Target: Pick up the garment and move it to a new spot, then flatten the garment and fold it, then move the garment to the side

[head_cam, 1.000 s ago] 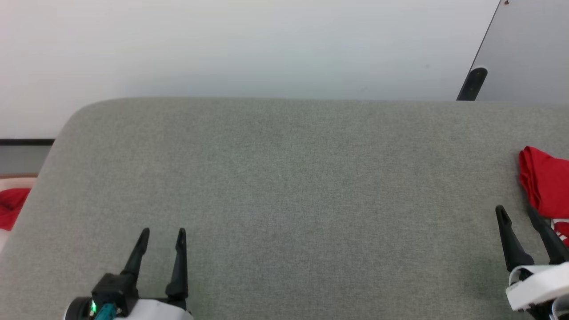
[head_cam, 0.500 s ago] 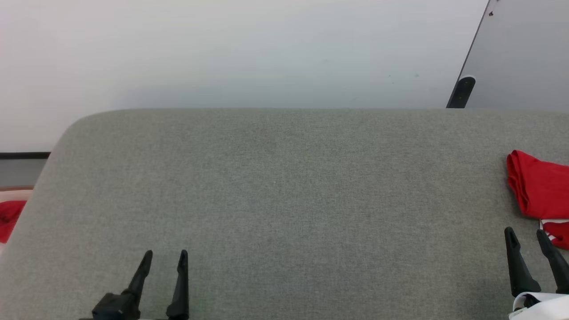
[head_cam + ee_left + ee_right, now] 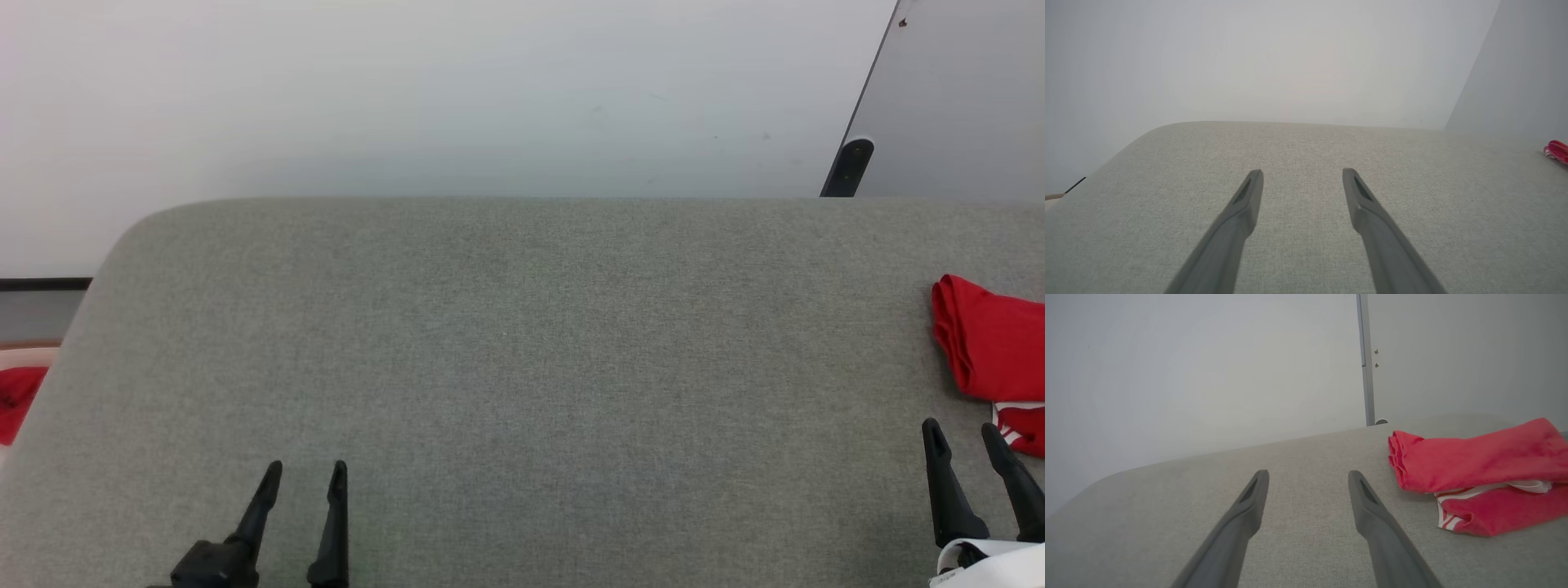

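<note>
Presently the garment (image 3: 992, 351) is seen folded on the grey bench (image 3: 522, 327), far to the robot's right, red with striped trim showing. Left jaws and right jaws are held wide open and empty; the right jaws are set near the garment, not touching it

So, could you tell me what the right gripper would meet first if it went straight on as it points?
Probably nothing nearby: the right gripper, open, points across bare grey cushion toward the pale wall. The garment lies to the right of that line.
</note>
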